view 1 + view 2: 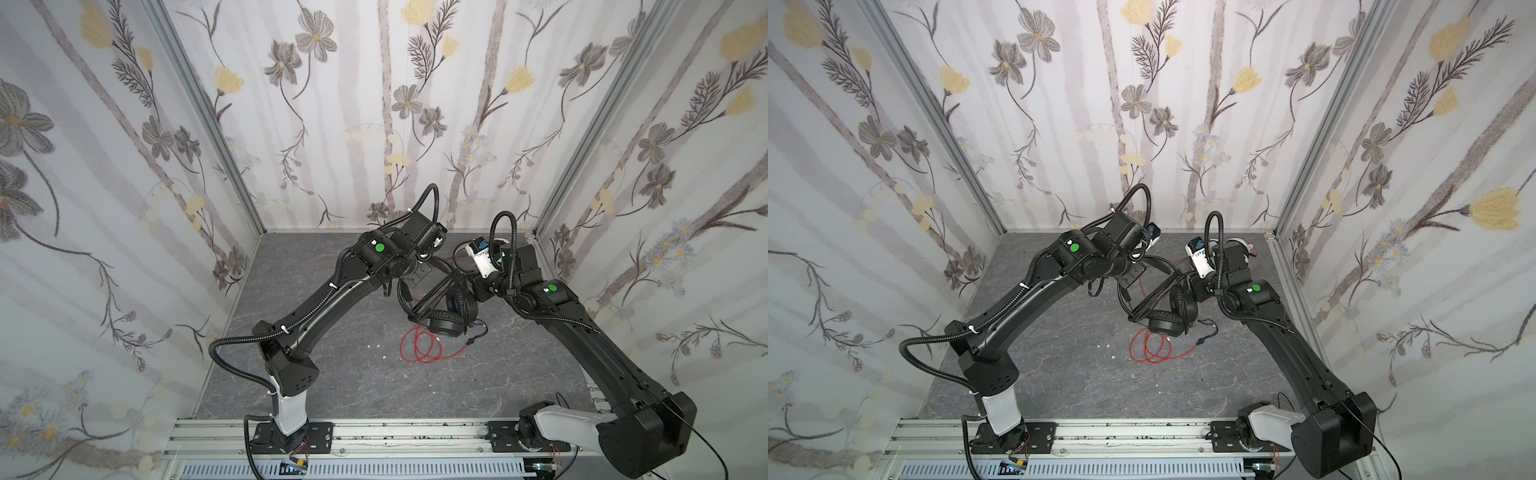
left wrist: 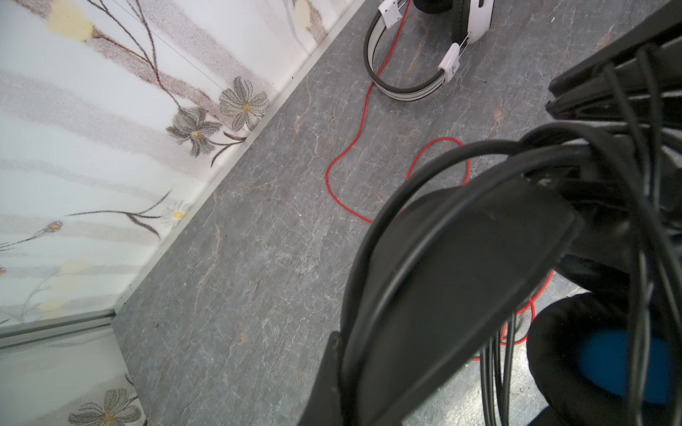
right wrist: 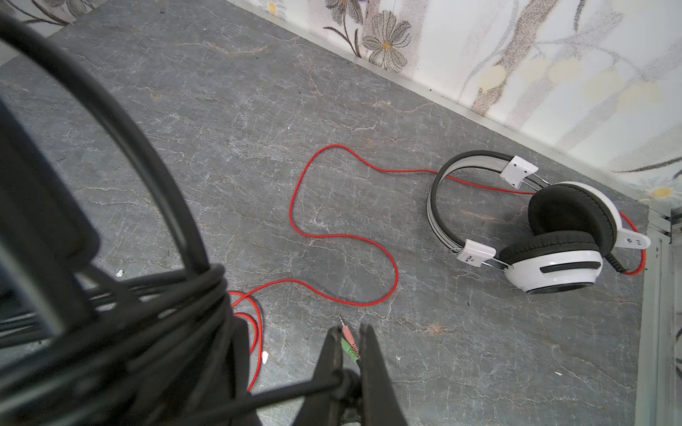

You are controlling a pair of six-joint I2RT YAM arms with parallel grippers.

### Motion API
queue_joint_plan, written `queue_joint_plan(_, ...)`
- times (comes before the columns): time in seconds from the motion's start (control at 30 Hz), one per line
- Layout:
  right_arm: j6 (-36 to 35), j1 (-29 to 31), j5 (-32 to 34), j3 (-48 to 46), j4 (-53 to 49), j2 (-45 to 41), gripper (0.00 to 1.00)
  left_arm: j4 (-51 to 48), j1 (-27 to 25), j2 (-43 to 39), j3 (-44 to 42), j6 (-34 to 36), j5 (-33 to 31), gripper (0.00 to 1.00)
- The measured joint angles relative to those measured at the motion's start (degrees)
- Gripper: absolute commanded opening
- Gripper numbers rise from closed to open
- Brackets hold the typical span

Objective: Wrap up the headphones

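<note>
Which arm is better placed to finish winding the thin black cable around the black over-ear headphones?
Probably right: the right gripper is shut on the black cable, while the left gripper is shut on the headband of the black headphones.

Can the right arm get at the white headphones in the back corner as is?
Probably not yet. The white over-ear headphones lie unobstructed on the grey table, but the right end effector is shut on the thin black cable, so release first.

Your light: bright, even, diffuse; shadows soft. Both top views stretch toward the edges. In your right wrist view, near black cable (image 3: 166,291) blurred, tabletop (image 3: 369,92) sharp.
</note>
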Motion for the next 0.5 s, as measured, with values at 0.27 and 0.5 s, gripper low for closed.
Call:
queue_joint_plan(0.27,1.09,-0.28,0.9,-0.92,0.0,-1.57,0.34,-0.52,0.07,0.63,0.44,-0.22,0.98,0.0)
queue_joint_plan(0.5,1.6,-0.39,2.27,-1.22,0.02,-1.75,0.43,-1.36,0.46,0.63,0.63,-0.26,1.77,0.0)
